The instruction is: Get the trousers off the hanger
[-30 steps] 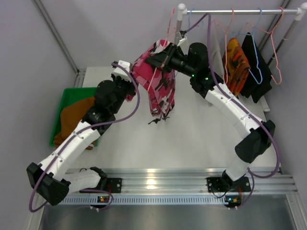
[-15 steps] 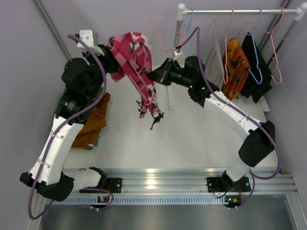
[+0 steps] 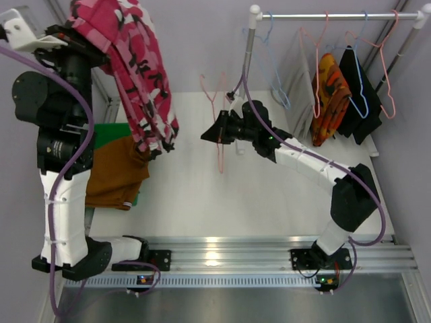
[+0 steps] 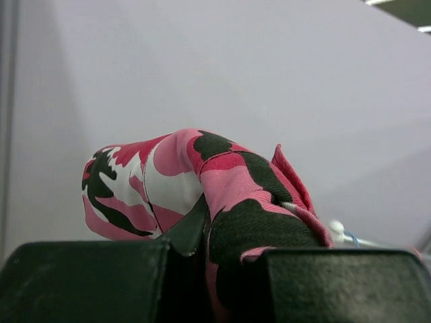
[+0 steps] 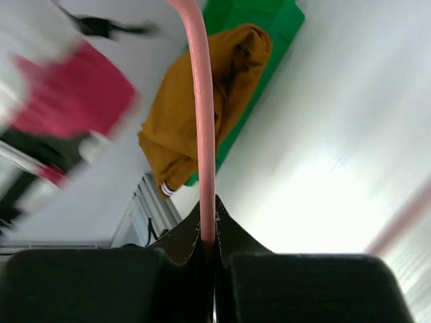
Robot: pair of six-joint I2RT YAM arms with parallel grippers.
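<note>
The pink, red and white patterned trousers (image 3: 138, 74) hang free from my left gripper (image 3: 86, 28), which is raised high at the far left and shut on a fold of them (image 4: 175, 175). The left jaws (image 4: 209, 245) pinch the cloth. My right gripper (image 3: 210, 134) is over the middle of the table, shut on the bare pink hanger (image 3: 219, 128), whose wire (image 5: 205, 134) runs up from between the jaws (image 5: 214, 232). The rust-brown trousers (image 3: 118, 171) lie in the green bin (image 3: 108, 134). Pale grey trousers (image 3: 295, 74) hang on the rack.
A clothes rail (image 3: 337, 15) crosses the back right with several wire hangers, an orange-patterned garment (image 3: 331, 94) and a black garment (image 3: 357, 84). The rail's post (image 3: 248, 54) stands just behind the right gripper. The white table (image 3: 269, 195) ends at a metal rail at the front.
My left gripper has swung up and to the left, pulling the pink trousers off the hanger. My right gripper has moved down and towards the front with the bare pink hanger.
</note>
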